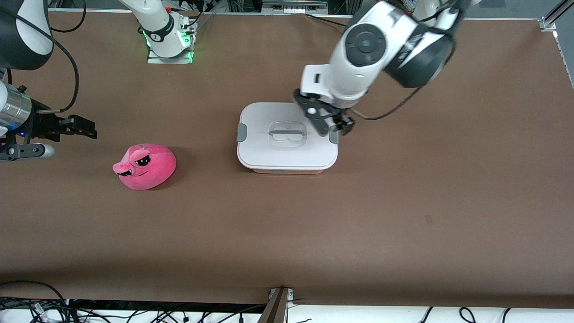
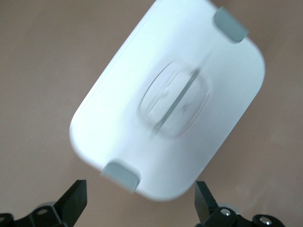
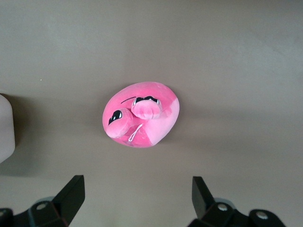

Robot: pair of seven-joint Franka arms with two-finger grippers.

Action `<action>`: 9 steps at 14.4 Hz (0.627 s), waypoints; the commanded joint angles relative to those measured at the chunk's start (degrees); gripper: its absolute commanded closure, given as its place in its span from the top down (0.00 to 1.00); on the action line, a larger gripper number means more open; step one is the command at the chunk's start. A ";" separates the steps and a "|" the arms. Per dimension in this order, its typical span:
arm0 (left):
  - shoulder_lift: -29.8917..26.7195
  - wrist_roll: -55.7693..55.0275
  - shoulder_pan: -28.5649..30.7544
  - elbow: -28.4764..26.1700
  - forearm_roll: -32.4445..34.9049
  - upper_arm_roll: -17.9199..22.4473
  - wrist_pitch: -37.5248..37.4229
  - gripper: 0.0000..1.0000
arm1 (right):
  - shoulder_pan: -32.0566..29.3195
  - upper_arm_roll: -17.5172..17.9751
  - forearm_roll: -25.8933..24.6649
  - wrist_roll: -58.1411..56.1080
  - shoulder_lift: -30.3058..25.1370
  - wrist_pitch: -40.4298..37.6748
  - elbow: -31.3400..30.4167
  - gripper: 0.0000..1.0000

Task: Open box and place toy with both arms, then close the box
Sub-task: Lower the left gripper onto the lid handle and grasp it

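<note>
Box (image 1: 287, 154) sits mid-tabletop, lid (image 2: 118, 113) on, both grey clips seated, so nothing's opened yet. Long axis runs arm-end to arm-end, one clip per short end: clip twd left arm's end (image 1: 333, 135), other clip twd right arm's end (image 1: 241, 132).

Left tool (image 1: 329, 122) is over the box's short end on the left arm's side, right above that clip. Fingers spread wide, nothing held; the left wrist view shows both fingertips (image 2: 75, 197) straddling the near clip (image 2: 121, 174) w/ gap on each side, not touching. Can't tell height above the lid exactly.

Toy (image 1: 144, 166) lies on the tabletop well apart from the box, twd the right arm's end and a bit nearer the front cam, face up.

Right tool (image 1: 78, 127) hangs near the right arm's end of the tabletop, beside the toy, not over it in the front view. Wide open, empty; in the right wrist view the toy (image 3: 140, 114) is centred ahead between the fingers.

Key relation, imo: left arm is the nearer one to the box, and its clip sits directly under the tool, but next move looks like a shift over the lid's middle, to the handle. Other clip is closer to the right arm. Risk: the box sliding if only one end gets pulled.
</note>
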 commanded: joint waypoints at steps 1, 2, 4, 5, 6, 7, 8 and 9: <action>5.41 2.41 -4.40 2.68 -3.27 0.49 7.94 1.00 | -0.39 -0.26 -0.04 -0.49 0.67 -0.41 0.41 1.00; 6.91 3.20 -5.73 2.68 -3.89 0.41 10.50 1.00 | -0.39 -0.26 -0.04 -0.58 0.76 -0.33 0.42 1.00; 8.59 5.13 -7.49 2.68 -4.07 0.05 13.77 1.00 | -0.39 -0.26 0.05 -0.75 1.11 -0.50 0.42 1.00; 9.20 7.31 -7.76 2.68 -3.90 0.05 14.22 1.00 | -0.13 -0.26 -0.04 -0.84 1.29 -0.76 0.07 1.00; 9.38 11.08 -7.85 2.68 -3.29 0.14 14.31 1.00 | 0.13 -0.26 -0.13 -1.45 1.64 -1.20 -0.46 1.00; 9.82 15.55 -7.24 2.68 -2.32 0.32 14.31 1.00 | 0.22 -0.26 -0.22 -2.76 1.90 -1.55 -0.99 1.00; 10.78 19.77 -6.80 2.68 -1.96 0.66 14.31 1.00 | 0.22 -0.26 -0.31 -4.08 1.90 -1.38 -2.47 1.00; 11.49 22.86 -6.45 2.68 -1.96 0.67 14.48 1.00 | 0.31 -0.26 -0.48 -5.75 1.99 -0.94 -3.35 1.00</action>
